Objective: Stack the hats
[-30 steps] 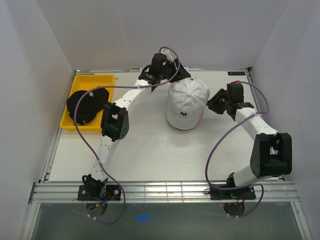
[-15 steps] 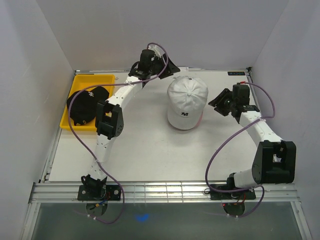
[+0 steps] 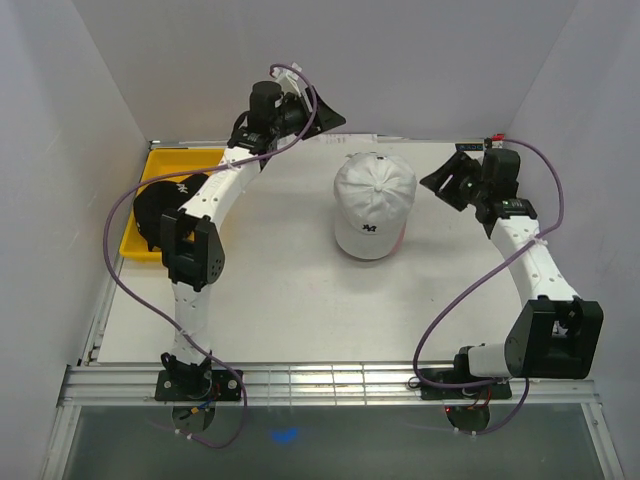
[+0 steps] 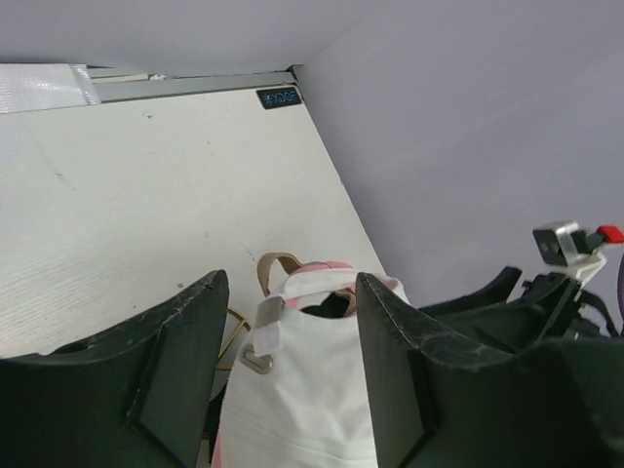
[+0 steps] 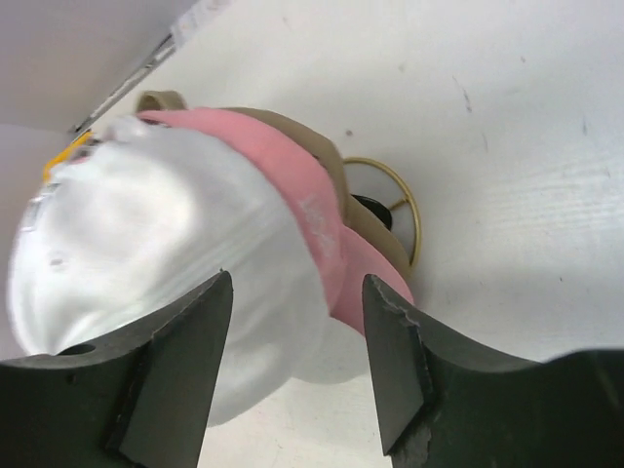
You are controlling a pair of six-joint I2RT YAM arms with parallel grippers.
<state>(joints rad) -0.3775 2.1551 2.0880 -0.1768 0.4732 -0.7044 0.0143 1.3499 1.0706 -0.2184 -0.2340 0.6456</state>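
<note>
While both arms hang raised over the far half of the table [image 3: 290, 290], the stack of caps sits just right of centre in the overhead view, about midway between them. The white cap [image 3: 374, 195] is on top, brim pointing toward the bottom of the frame, with a small dark logo on its front. From the right wrist camera the layers show: the pink cap [image 5: 292, 175] directly under the white one, and the tan cap [image 5: 378, 232] under the pink, all nested on a gold wire stand [image 5: 413, 219] whose ring peeks out at the base. The black cap [image 3: 165, 212] lies apart at the left edge of the overhead frame, resting in the yellow tray [image 3: 185, 156], partly crossed by the left arm and its purple cable. The left gripper [image 4: 290, 283] is up near the back wall, upper middle of the overhead view, jaws spread wide and gripping nothing; its camera looks down on the back straps of the stacked caps. The right gripper [image 5: 297, 281] hovers to the right of the stack, clear of it, fingers likewise wide apart and holding nothing.
</note>
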